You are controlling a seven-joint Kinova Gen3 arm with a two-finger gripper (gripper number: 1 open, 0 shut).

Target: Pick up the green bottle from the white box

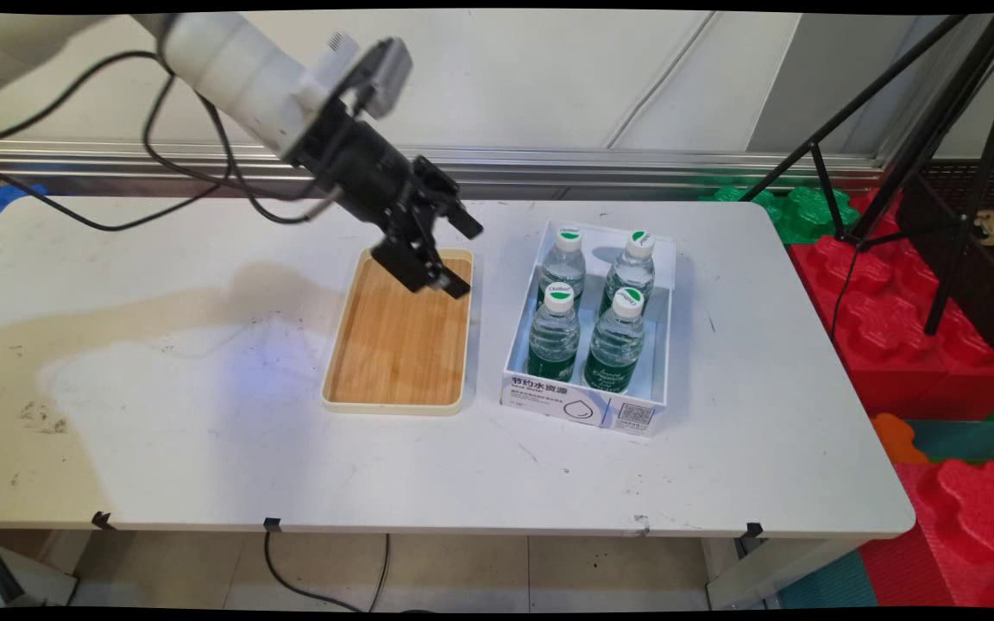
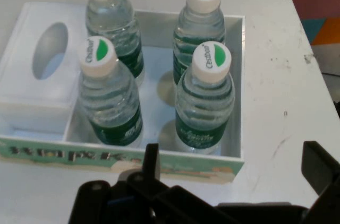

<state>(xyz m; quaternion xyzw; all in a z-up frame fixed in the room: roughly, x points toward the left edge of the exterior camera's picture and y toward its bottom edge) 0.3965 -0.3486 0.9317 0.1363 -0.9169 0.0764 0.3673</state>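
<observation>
A white, stained surface is seen before a pale wall with a metal rail, with red and green foam blocks and a black tripod to the right. On the surface, a shallow rectangular bamboo tray with a cream rim lies beside an open white cardboard box, the two near but apart. Four clear plastic water bottles with green labels and white-and-green caps are stood upright in the box, two by two.

The black two-finger gripper is held in the air above the tray's far end, tilted toward the box; nothing is held, and the fingers are spread wide apart. In the hand view the bottles are framed just ahead, the nearest pair behind the box's printed wall.

The bottles appear full, so each is judged moderately heavy, with thin ribbed walls that would give under a hard squeeze and a smooth, possibly slippery label. The firmest hold is judged to be at the neck just below the cap, or across the ribbed shoulder, since the bottles are packed close together and the box walls crowd the lower body.
</observation>
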